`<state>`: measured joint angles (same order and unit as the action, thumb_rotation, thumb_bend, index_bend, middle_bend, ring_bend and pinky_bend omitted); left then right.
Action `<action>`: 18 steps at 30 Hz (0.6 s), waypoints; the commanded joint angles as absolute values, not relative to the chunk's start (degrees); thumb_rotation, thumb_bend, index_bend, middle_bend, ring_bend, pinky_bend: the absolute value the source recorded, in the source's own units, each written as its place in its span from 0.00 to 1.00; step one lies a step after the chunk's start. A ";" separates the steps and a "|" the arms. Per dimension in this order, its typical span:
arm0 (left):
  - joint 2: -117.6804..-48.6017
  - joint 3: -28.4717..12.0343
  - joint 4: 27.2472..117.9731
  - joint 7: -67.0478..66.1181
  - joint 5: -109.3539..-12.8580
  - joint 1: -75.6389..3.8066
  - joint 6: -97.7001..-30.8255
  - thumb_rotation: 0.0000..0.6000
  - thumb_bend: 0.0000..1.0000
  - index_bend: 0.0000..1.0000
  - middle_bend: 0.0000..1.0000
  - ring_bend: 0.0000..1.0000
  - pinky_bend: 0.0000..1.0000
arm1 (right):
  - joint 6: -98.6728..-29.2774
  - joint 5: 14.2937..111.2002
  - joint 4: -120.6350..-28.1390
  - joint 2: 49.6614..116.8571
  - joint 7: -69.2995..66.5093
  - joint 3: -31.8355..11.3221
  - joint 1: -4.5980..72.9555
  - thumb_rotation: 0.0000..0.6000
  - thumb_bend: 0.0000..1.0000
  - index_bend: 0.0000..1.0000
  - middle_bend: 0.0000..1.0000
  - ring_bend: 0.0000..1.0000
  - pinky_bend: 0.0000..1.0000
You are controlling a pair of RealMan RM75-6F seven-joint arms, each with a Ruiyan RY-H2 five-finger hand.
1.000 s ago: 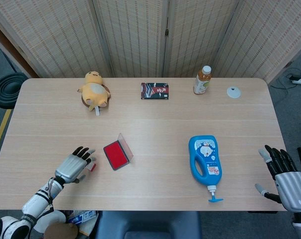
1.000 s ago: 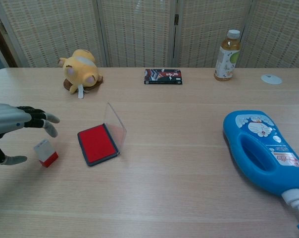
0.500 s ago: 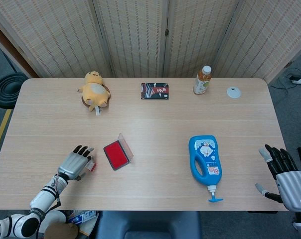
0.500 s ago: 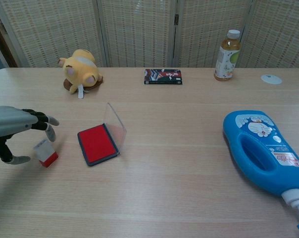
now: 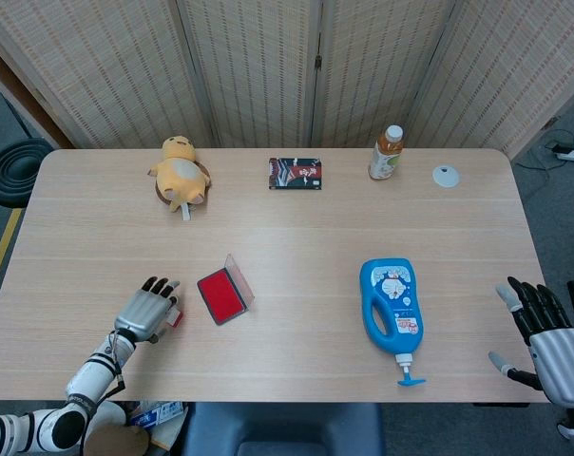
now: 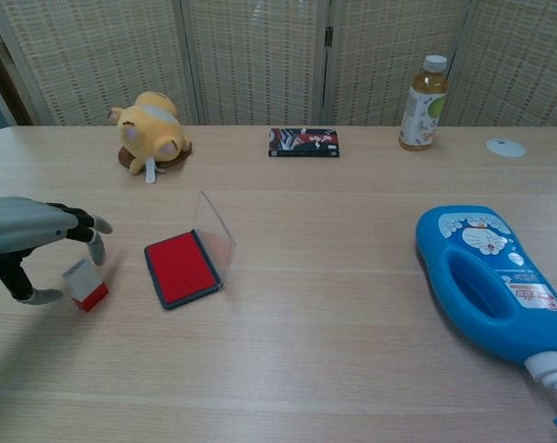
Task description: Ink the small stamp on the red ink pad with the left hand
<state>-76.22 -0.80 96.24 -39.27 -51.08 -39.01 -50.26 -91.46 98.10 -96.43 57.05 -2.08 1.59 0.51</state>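
Woven screens stand behind a pale wooden table [image 5: 296,218], on which all the things are laid out.

The left hand [image 6: 29,238] is lowered over the small stamp [image 6: 85,284], with its fingers curved down around it and the thumb low at the near side. No closed grip can be seen; the stamp is judged to stand on the table, not lifted, and the hand is open around it. In the head view the stamp [image 5: 176,316] is mostly covered by the left hand [image 5: 146,312]. Just beside it, toward the middle of the table, the red ink pad [image 6: 180,267] lies with its clear lid [image 6: 215,233] standing up.

The right hand [image 5: 545,337] is held at the far right edge with fingers spread, and nothing is held in it.

Farther away are seen a blue bottle [image 6: 491,280] lying on its side, a plush toy [image 6: 152,130], a dark card pack [image 6: 302,141], a tea bottle [image 6: 422,91] and a small white disc [image 6: 505,147].

As a judgement, the task is at its beginning: the stamp is reached but not grasped, and the lifting and the pressing on the pad are left.

Compared with one second ago, the left hand has come lower and closer over the stamp, and its fingers are more curled. The stamp and the pad have not moved.
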 commanded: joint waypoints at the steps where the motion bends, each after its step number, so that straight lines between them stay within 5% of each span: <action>1: -76.35 -0.54 95.96 -38.85 -50.99 -39.33 -50.32 1.00 0.33 0.30 0.00 0.00 0.00 | -91.50 98.12 -96.44 57.06 -2.07 1.58 0.48 1.00 0.19 0.00 0.00 0.00 0.00; 18: -76.92 1.02 94.66 -36.67 -51.16 -40.37 -51.14 1.00 0.33 0.37 0.00 0.00 0.00 | -91.82 98.12 -96.44 57.02 -2.10 1.49 0.27 1.00 0.19 0.00 0.00 0.00 0.00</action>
<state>-76.90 0.99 94.69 -36.70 -51.17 -40.35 -51.12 -91.81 98.12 -96.44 57.02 -2.10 1.49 0.27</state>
